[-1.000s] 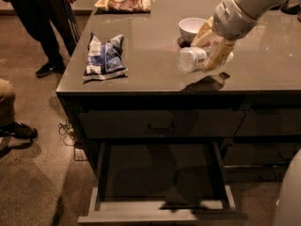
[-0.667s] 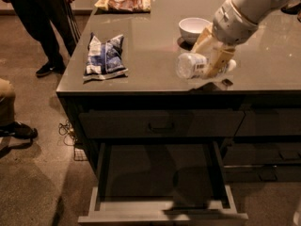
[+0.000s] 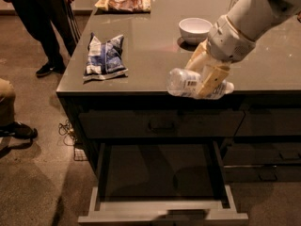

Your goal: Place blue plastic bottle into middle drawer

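Observation:
My gripper point(image 3: 205, 77) is shut on the blue plastic bottle point(image 3: 184, 83), a clear bottle with a barcode label, held lying sideways with its cap end pointing right. It hangs in the air at the counter's front edge point(image 3: 155, 93), higher than the open middle drawer point(image 3: 160, 175). The drawer is pulled out wide, dark inside, with grey side rails and a plain grey front panel point(image 3: 162, 217).
On the counter lie a blue-white snack bag point(image 3: 105, 55), a white bowl point(image 3: 194, 29) and a brown snack bag point(image 3: 124, 2) at the back. A closed drawer front with a dark handle point(image 3: 161, 125) sits above the open drawer. A person point(image 3: 40, 18) stands at left.
My gripper has carried the bottle from above the counter top forward to the counter's front edge, toward the open drawer.

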Robot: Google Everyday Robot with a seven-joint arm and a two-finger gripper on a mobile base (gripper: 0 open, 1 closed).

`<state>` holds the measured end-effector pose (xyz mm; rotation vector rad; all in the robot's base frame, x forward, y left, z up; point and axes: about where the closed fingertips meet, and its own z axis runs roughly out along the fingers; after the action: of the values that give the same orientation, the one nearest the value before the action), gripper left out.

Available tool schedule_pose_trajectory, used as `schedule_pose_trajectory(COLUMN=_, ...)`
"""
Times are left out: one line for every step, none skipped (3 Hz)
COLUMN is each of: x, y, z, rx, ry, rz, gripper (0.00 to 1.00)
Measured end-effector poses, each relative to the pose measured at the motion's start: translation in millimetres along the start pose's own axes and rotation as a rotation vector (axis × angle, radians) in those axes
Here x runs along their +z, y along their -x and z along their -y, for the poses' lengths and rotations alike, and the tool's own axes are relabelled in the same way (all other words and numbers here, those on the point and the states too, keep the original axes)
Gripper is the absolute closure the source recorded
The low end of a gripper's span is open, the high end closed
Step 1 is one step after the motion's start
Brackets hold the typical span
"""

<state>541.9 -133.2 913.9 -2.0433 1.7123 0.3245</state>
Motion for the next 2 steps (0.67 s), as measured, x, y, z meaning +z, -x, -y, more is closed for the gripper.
schedule_pose_trajectory(x=27.9, y=13.3, z=-29.8, rx=0.073, ry=0.037, rz=0.071, gripper=1.0)
schedule_pose_trajectory(x=73.1, y=26.0, z=-58.3, rx=0.117, ry=0.065, rz=0.157, gripper=1.0)
